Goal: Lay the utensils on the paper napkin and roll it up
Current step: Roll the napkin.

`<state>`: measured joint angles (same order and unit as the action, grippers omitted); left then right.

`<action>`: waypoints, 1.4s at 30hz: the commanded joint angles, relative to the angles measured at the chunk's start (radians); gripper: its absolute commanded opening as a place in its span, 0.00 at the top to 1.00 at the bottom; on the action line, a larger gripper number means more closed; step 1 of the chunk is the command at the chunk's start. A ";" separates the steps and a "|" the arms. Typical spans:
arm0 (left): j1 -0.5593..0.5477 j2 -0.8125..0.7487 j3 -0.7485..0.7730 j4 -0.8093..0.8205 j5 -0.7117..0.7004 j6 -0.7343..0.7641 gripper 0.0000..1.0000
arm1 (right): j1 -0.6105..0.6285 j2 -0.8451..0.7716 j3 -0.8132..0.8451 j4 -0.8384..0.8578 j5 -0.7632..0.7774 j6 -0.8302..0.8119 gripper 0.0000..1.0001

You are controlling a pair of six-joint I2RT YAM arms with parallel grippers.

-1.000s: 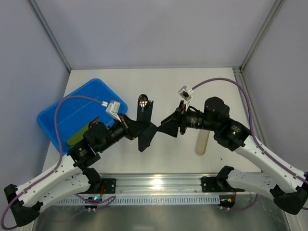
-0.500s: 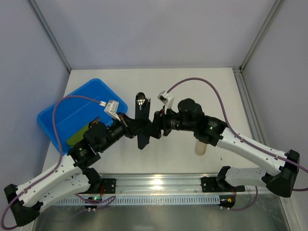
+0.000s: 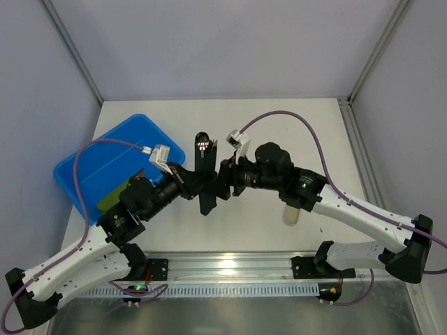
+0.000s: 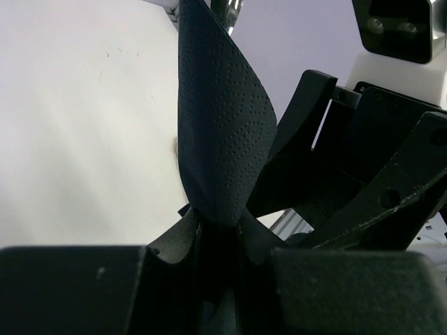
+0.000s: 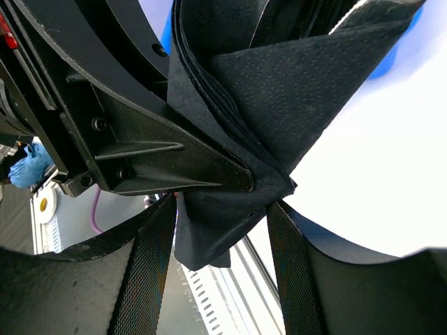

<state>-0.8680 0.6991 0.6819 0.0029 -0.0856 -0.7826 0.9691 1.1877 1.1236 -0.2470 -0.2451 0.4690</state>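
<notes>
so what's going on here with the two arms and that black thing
Both arms meet mid-table at the black paper napkin, which is bunched into a loose upright fold rather than lying flat. The left hand pinches it around the middle. The right hand has its fingers spread on either side of the fold without clearly clamping it. A shiny utensil pokes out at the napkin's far end. A beige cylinder lies on the table to the right, and a blue tub sits on the left. There is no tidy roll yet.
</notes>
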 commanded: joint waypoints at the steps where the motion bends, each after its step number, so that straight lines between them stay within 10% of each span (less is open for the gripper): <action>1: 0.001 -0.030 0.019 0.106 0.001 -0.018 1.00 | 0.008 -0.008 0.015 0.100 -0.003 -0.010 0.42; 18: 0.001 -0.070 -0.044 0.223 0.027 -0.110 1.00 | 0.008 -0.045 -0.162 0.558 -0.250 0.131 0.44; 30: 0.001 -0.084 -0.051 0.215 0.046 -0.139 1.00 | 0.006 -0.057 -0.186 0.621 -0.233 0.106 0.71; 35: 0.001 -0.082 -0.045 0.186 0.056 -0.135 1.00 | 0.008 -0.060 -0.196 0.631 -0.246 0.102 0.96; 42: 0.001 -0.075 -0.022 0.129 0.064 -0.113 1.00 | 0.006 -0.085 -0.229 0.673 -0.261 0.099 0.96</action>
<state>-0.8680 0.6163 0.6327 0.1516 -0.0284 -0.9066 0.9592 1.1469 0.8967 0.2955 -0.4492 0.5907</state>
